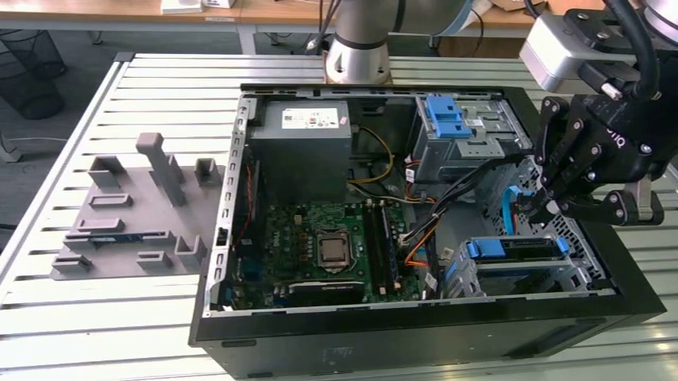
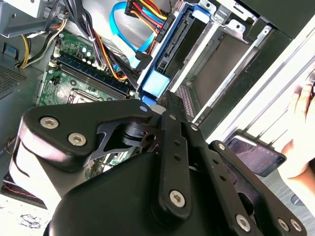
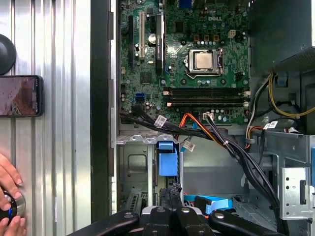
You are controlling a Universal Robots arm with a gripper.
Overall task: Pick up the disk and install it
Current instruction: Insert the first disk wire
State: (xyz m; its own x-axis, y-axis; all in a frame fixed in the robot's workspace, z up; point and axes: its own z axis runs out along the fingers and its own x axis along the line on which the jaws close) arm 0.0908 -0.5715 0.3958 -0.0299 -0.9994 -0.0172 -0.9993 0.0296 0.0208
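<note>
The disk (image 1: 514,248), framed by its blue carrier, sits in the drive cage at the front corner of the open computer case (image 1: 244,198), on the exterior view's right. Its blue handle tab (image 2: 156,84) sticks out of the cage in both wrist views (image 3: 167,161). My black gripper (image 1: 545,208) hangs just above that cage. Its fingers (image 3: 172,191) are shut together, a short way off the tab, with nothing seen between them. In the second wrist view the gripper (image 2: 167,101) points at the tab from close by.
Black and orange cable bundles (image 3: 211,135) run between the motherboard (image 3: 197,59) and the cage. A second blue carrier (image 1: 445,119) sits in the upper bay. Outside the case wall lie a phone (image 3: 19,96) and a person's hand (image 3: 10,196). A grey fixture (image 1: 138,206) stands on the slatted table.
</note>
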